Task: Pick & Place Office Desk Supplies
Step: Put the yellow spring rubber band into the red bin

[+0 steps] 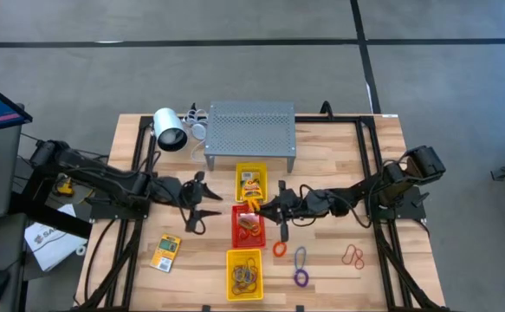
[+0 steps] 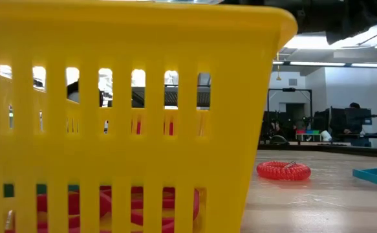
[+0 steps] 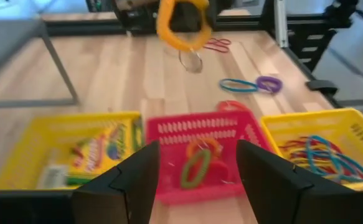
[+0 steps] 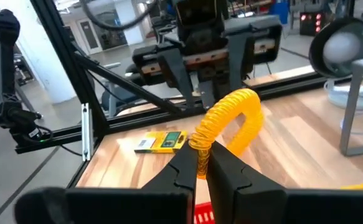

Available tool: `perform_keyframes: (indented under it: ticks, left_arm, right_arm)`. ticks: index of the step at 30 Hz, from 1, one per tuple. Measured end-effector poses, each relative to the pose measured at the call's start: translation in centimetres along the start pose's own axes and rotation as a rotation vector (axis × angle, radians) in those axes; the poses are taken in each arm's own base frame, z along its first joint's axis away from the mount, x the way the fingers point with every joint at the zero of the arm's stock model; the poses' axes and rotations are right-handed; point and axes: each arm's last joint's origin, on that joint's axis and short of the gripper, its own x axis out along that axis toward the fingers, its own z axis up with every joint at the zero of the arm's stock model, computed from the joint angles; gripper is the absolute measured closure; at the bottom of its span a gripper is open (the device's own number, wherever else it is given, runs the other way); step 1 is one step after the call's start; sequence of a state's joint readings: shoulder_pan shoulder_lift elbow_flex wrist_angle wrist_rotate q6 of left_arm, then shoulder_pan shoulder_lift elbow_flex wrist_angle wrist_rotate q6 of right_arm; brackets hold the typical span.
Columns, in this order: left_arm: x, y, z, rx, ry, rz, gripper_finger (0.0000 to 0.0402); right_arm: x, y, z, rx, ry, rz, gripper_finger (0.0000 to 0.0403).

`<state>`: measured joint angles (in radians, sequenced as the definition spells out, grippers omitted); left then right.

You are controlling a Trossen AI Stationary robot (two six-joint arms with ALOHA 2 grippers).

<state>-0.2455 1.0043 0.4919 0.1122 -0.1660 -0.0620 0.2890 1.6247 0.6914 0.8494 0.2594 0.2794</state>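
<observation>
Three trays stand in a row at the table's middle: a yellow tray (image 1: pixel 252 182) with printed packets, a red tray (image 1: pixel 249 225) with coil rings, and a yellow tray (image 1: pixel 244 273) with rubber bands. My right gripper (image 1: pixel 262 208) hangs over the red tray's far end, shut on a yellow-orange coil ring (image 4: pixel 231 121). My left gripper (image 3: pixel 197 180) stands open to the left of the red tray (image 3: pixel 200 134), with nothing between its fingers. My right gripper pinches one spot of the ring's coil (image 4: pixel 201 149) between its two fingertips. The fingers lie about level and come from the table's right side. The ring stands up beyond the fingertips, lifted clear above the red tray.
A card packet (image 1: pixel 166 251) lies near the front left. Loose rings lie right of the trays: orange (image 1: pixel 280 249), blue and purple (image 1: pixel 301 267), red (image 1: pixel 352 256). A grey perforated stand (image 1: pixel 250 130) and a white cylinder (image 1: pixel 170 128) are at the back.
</observation>
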Motion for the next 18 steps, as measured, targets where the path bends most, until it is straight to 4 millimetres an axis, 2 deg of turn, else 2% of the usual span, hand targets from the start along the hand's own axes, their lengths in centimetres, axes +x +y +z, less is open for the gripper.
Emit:
perform_keyframes:
  ticks: [4,7,12,18]
  left_arm:
    - [0.0,0.0,-2.0,-0.051,-0.027,-0.036,0.0199]
    - [0.0,0.0,-2.8,-0.061,-0.059,-0.067,0.0198]
    - [0.0,-0.1,-3.3,-0.067,-0.095,-0.109,0.0198]
    - [0.0,-0.2,-3.4,-0.065,-0.09,-0.124,0.0197]
  right_arm:
    - [1.1,0.7,-0.8,0.003,0.048,0.003,0.0387]
    - [2.5,1.1,-1.2,-0.006,0.079,-0.002,0.0387]
    - [4.5,1.5,-2.3,-0.01,0.219,-0.045,0.0386]
    - [5.9,2.1,-2.2,0.015,0.336,-0.088,0.0386]
